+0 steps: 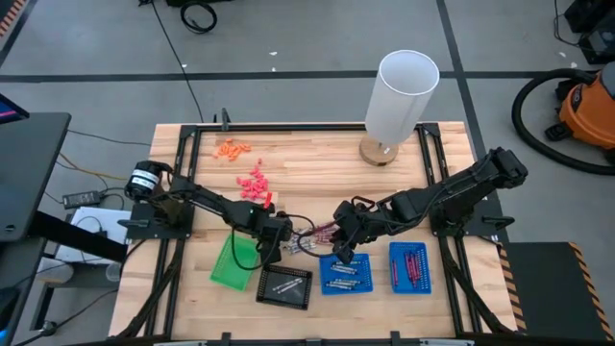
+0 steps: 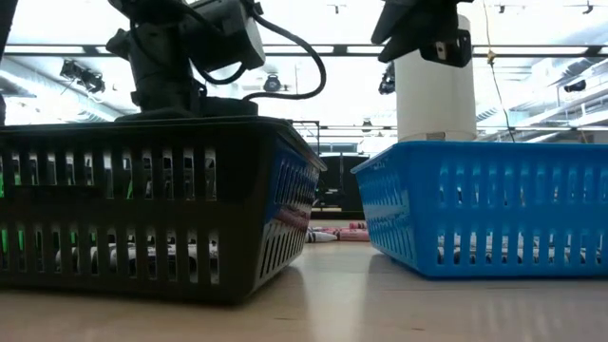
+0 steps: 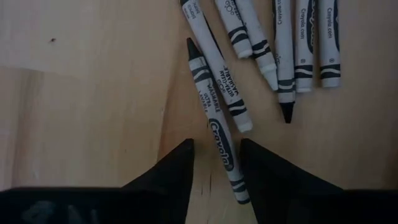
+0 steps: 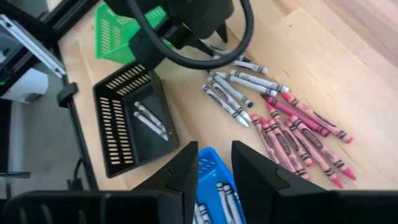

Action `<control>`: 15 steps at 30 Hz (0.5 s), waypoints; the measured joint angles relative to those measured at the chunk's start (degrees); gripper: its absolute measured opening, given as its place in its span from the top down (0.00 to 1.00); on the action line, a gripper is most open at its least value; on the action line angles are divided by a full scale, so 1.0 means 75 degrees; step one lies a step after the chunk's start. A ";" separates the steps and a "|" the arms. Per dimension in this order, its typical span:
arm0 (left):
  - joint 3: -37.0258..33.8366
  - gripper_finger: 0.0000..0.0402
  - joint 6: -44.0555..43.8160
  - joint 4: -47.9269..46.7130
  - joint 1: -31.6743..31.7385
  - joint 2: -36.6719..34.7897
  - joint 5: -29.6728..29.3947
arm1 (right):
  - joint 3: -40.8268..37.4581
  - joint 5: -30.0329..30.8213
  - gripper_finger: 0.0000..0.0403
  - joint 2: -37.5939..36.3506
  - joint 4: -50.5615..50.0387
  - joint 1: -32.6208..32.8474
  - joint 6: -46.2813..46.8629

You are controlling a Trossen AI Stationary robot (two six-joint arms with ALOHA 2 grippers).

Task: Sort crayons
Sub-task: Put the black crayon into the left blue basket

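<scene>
Left gripper low over the table, fingers apart, straddling a grey-white crayon, not yet clamped. More crayons, grey-white and red, lie loose just beyond. Right gripper hovers part-open, empty, above blue tray. Black tray holds two crayons.

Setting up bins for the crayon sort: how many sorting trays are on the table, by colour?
Green slotted plastic tray: 1
Black slotted plastic tray: 1
Blue slotted plastic trays: 2
Total: 4
</scene>
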 joint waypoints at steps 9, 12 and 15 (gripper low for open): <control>-0.0009 0.86 0.0015 -0.0010 0.0012 0.0014 -0.0010 | 0.0000 0.0056 0.74 0.0003 -0.0001 0.0000 -0.0009; -0.0015 0.91 0.0007 -0.0030 0.0014 0.0017 0.0013 | 0.0000 0.0093 0.74 0.0003 -0.0001 0.0000 -0.0018; -0.0015 0.95 -0.0044 -0.0044 0.0014 0.0017 0.0022 | 0.0000 0.0195 0.74 0.0003 0.0002 -0.0006 -0.0018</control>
